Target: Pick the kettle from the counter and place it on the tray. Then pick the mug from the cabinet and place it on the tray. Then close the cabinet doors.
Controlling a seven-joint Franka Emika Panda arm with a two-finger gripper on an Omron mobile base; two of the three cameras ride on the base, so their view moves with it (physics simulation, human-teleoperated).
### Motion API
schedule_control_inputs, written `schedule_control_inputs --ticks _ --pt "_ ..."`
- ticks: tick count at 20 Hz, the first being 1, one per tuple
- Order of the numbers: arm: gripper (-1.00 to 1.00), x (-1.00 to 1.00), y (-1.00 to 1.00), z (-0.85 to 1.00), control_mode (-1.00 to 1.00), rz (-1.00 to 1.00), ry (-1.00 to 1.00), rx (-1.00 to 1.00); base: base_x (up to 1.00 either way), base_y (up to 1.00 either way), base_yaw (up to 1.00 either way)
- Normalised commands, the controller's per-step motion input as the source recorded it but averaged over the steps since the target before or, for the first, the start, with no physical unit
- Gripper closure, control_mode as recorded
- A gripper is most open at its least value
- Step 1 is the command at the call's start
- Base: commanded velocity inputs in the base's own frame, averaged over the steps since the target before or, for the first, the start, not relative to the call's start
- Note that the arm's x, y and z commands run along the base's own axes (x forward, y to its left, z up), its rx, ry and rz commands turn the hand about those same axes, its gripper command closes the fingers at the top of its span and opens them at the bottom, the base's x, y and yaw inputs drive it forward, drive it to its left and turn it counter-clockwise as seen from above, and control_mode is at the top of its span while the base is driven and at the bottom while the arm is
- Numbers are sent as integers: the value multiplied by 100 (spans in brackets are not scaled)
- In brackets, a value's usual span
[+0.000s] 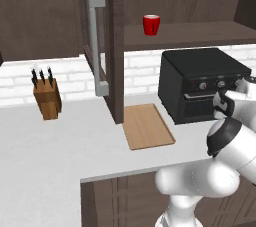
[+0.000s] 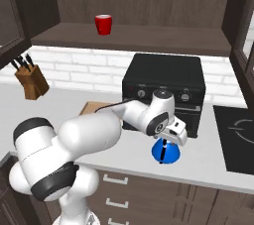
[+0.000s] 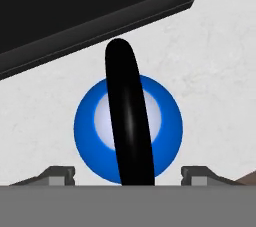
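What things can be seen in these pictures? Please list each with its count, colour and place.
kettle: one, blue with black handle, on the counter in front of the oven, under the gripper
mug: one, red, on the cabinet shelf
tray: one, light tan wood, on the counter left of the oven
oven: one, black, on the counter against the wall
knife block: one, brown wood with dark knives, on the counter at the left
cabinet doors: two open, dark brown with grey bar handles, one at each side of the cabinet
counter: one, pale grey-white
hob: one, black, at the right in the counter
gripper: one, fingers apart on either side of the kettle handle, not yet closed on it
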Motion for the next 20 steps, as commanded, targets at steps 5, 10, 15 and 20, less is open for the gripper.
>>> schedule_control_inputs --ticks 5,10,15,20 --pt "100 -2 7 0 -100 4 0 0 0 0 0" --pt "100 -9 42 10 -100 6 -10 0 0 0 0" --pt "100 0 97 44 -100 3 -16 0 0 0 0" --pt "100 0 100 31 -100 4 -18 -6 0 0 0"
